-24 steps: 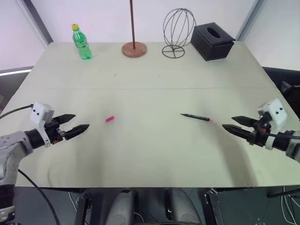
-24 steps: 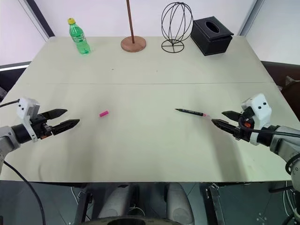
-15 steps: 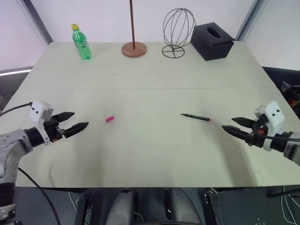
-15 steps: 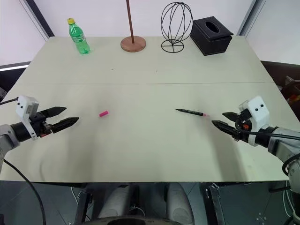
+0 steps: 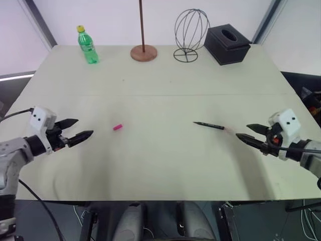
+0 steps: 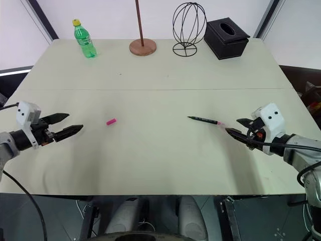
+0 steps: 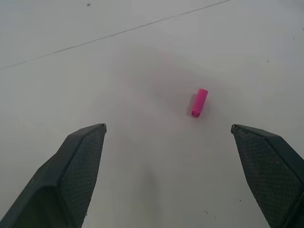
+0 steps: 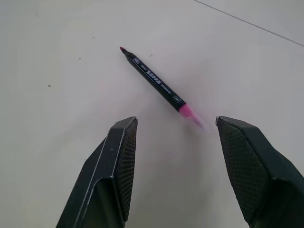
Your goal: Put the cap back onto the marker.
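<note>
We take the cap (image 5: 117, 127) as our landmark; it lies on its side on the bare table (image 5: 160, 165), untouched. To its left hangs the left gripper (image 5: 85, 128), fingers spread wide and pointed toward it, near but clear of it, holding nothing. Well to the cap's right lies the marker (image 5: 209, 125), flat on the table, its dark tip toward the cap and its pinkish end away. Beyond that end, farther right again, stands the right gripper (image 5: 249, 132) — fingers apart and empty, their tips just short of the marker's end; whether one tip grazes it we cannot say for certain. We judge the step to be the approach — nothing is yet picked up. Next, each gripper must descend and close on its own item before they can be mated.
</note>
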Robot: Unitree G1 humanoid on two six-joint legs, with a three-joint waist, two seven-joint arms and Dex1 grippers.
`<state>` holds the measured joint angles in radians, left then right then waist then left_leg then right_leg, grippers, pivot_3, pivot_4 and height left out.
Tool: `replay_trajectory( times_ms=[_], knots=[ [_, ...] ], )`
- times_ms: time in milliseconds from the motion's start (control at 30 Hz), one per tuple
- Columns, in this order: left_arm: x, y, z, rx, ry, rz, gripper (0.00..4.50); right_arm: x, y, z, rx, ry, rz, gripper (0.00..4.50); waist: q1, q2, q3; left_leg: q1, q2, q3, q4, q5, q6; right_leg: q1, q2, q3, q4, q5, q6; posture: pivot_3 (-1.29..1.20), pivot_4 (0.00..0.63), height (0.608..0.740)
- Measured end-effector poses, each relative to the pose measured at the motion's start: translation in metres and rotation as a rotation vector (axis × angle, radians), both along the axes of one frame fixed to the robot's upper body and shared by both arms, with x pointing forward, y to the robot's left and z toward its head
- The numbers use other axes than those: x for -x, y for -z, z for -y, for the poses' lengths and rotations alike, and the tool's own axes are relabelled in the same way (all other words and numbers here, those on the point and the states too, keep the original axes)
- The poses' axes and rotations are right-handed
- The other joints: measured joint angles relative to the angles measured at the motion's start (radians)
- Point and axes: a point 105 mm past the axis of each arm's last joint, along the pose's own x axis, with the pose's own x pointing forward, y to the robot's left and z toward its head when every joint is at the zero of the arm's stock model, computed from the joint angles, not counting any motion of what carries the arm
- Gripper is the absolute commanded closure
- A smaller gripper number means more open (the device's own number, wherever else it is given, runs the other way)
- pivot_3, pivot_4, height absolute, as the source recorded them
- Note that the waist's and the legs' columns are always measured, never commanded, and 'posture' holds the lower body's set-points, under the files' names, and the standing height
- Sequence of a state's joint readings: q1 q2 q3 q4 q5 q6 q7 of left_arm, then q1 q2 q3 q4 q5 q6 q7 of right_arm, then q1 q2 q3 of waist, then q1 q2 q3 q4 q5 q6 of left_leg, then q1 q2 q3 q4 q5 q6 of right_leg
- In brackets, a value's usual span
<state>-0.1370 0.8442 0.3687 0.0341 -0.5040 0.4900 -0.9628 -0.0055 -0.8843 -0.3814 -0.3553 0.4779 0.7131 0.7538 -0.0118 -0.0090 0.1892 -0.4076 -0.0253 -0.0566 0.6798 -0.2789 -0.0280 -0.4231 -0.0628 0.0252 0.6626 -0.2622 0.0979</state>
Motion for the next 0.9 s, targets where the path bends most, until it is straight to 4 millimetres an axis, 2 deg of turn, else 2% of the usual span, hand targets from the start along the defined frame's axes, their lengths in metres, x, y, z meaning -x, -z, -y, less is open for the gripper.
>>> replay_trajectory(
  times_ms=[100,400,467,633,700,900],
  knots=[
    [-0.001,0.000,0.000,-0.007,0.000,0.007,0.07,-0.001,0.005,0.000,0.023,0.001,-0.006,1.76,0.000,0.000,0.000,0.000,0.000,0.000,0.000,0.000,0.000,0.000,0.000,0.000,0.000,0.000,0.000,0.00,0.150,0.740],
    [-0.003,-0.004,0.002,-0.015,0.024,0.021,0.07,-0.002,0.004,0.004,0.057,0.004,0.024,1.76,0.001,0.000,0.000,0.000,0.000,0.000,0.000,0.000,0.000,0.000,0.000,0.000,0.000,0.000,0.000,0.00,0.150,0.740],
    [-0.008,-0.008,0.009,-0.025,0.068,0.021,0.07,-0.006,0.004,0.009,0.083,0.013,0.042,1.76,0.001,-0.001,0.000,0.000,0.000,0.000,0.000,0.000,0.000,0.000,0.000,0.000,0.000,0.000,0.000,0.00,0.150,0.740],
    [-0.019,-0.052,0.039,-0.124,0.288,0.089,0.07,-0.025,0.010,0.006,0.192,-0.077,0.070,1.76,-0.003,-0.001,0.000,0.001,0.000,0.001,0.000,0.000,0.000,0.001,0.001,0.000,0.000,0.000,0.000,0.00,0.150,0.740],
    [-0.020,-0.063,0.052,-0.157,0.387,0.093,0.07,-0.035,0.011,0.001,0.205,-0.121,0.078,1.76,-0.008,0.000,0.000,0.001,0.000,0.002,0.000,0.000,0.000,0.000,0.001,0.000,0.000,0.000,0.000,0.00,0.150,0.740],
    [-0.023,-0.054,0.070,-0.188,0.588,-0.008,0.07,-0.060,0.022,-0.017,0.215,-0.251,0.080,1.76,-0.010,-0.001,0.001,0.000,0.001,0.002,0.000,0.000,0.000,0.000,0.004,0.000,0.000,0.000,0.000,0.00,0.150,0.740]
  ],
)
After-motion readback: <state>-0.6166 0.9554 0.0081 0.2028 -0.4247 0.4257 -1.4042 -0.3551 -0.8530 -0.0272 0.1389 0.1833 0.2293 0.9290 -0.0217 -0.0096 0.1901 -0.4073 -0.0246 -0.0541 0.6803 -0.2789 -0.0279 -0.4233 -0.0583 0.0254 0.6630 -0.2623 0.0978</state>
